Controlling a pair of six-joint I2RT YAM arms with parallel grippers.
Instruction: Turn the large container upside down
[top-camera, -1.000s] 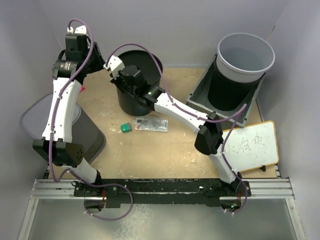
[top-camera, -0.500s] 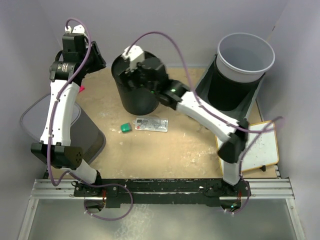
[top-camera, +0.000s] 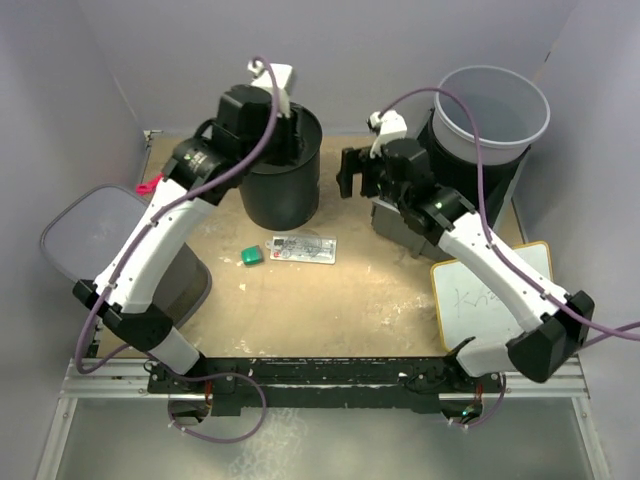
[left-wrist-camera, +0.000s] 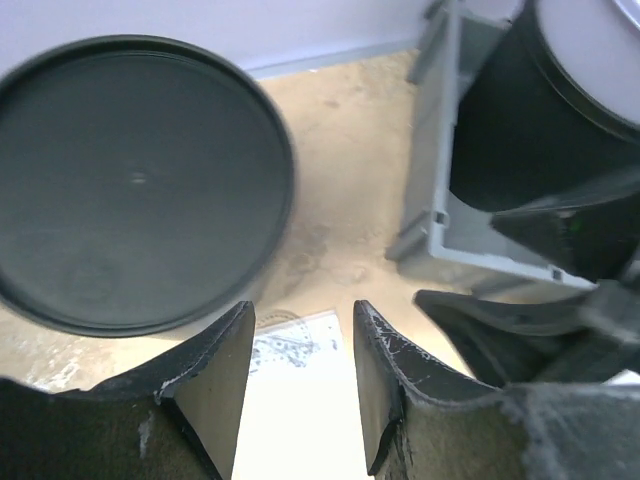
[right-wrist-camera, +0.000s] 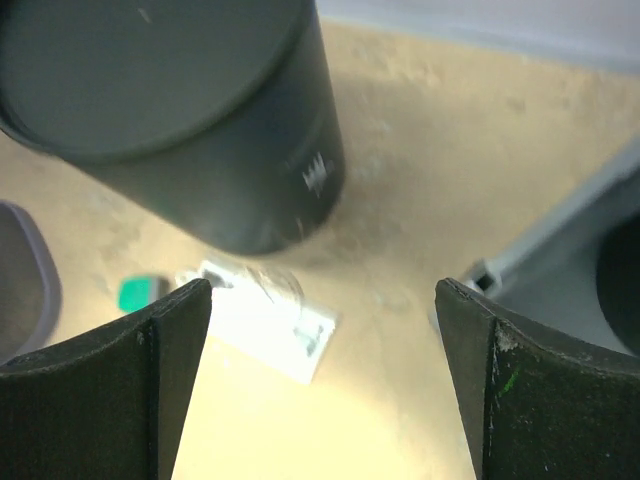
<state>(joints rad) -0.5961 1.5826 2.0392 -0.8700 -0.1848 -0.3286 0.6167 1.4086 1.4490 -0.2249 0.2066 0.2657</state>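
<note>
Since a second ago the right arm has let go of the large container (top-camera: 283, 185) and swung off toward the worktop's right side, while the left arm has come in over it from the far left corner. The container stands alone near the far edge, left of centre, with a flat closed face uppermost in both wrist views, so the turn-over looks done and the step in hand is the left arm coming in to shift it left while the right arm heads for the bin on the right.

The right end effector (right-wrist-camera: 322, 290) has its fingers wide apart on nothing. The left end effector (left-wrist-camera: 300, 320) is partly apart, also empty, hovering above and just beside the container's top. Next, the left arm needs to move it left and the right arm to reach the grey bin.

The container's mouth against the worktop is hidden. From above, the left wrist covers its own fingers. The right wrist view is blurred.
</note>
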